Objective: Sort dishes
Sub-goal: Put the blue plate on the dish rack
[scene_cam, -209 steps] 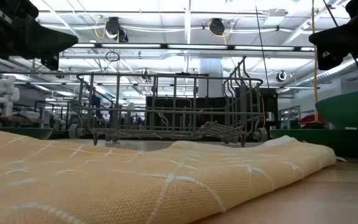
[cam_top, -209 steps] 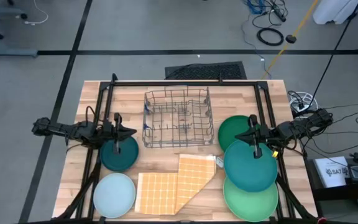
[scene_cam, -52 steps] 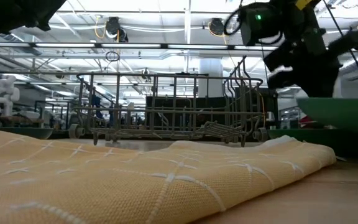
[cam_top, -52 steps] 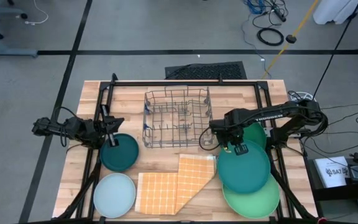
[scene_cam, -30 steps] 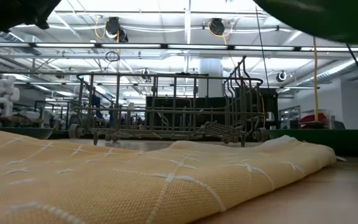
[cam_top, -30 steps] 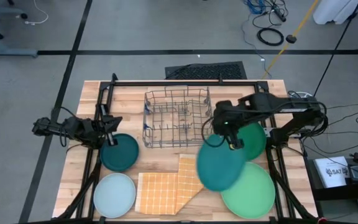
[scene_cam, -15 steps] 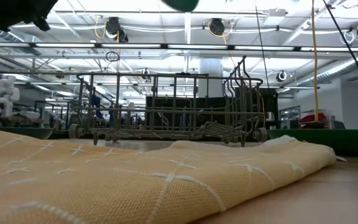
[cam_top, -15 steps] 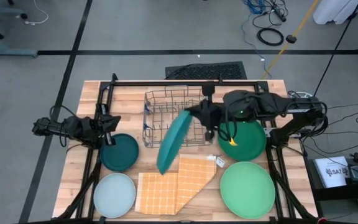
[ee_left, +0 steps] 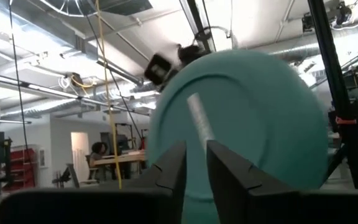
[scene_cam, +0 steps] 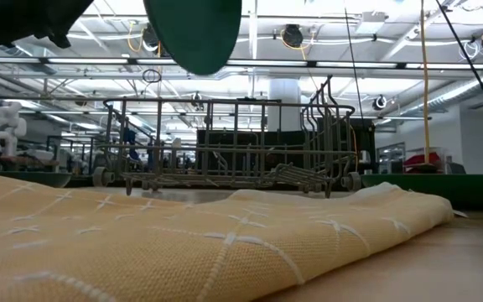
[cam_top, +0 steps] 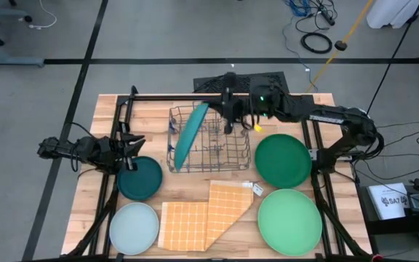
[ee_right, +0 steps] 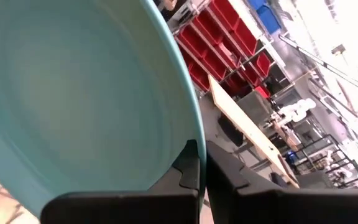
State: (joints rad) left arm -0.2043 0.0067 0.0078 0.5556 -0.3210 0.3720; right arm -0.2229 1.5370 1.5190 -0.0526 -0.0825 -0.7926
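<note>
We see the right hand [cam_top: 226, 115] in the upper middle of the high view, clenched on the rim of the teal-blue plate [cam_top: 190, 135]. The plate stands nearly on edge, tilted, above the left part of the grey wire rack [cam_top: 208, 138]. In the low view it hangs at the top, clearly above the rack, so we judge it is not yet seated between the wires.

The left hand [cam_top: 131, 145] waits at the left of the frame, just above the dark teal plate [cam_top: 140, 178]. Its fingers [ee_left: 174, 169] stand a little apart and hold nothing.

The other 3 dishes lie flat on the counter [cam_top: 151, 109]: the pale blue plate [cam_top: 134, 228] at lower left, the deep green plate [cam_top: 283, 161] at right and the light green plate [cam_top: 289, 221] at lower right. The orange checked cloth [cam_top: 204, 215] lies in the lower middle.

We think these plates are stiff, smooth and probably slippery, and they may chip against the wires. The rim is the only good place to take hold. A plate gripped at 1 point on its edge can swing, so it must go down slowly.
</note>
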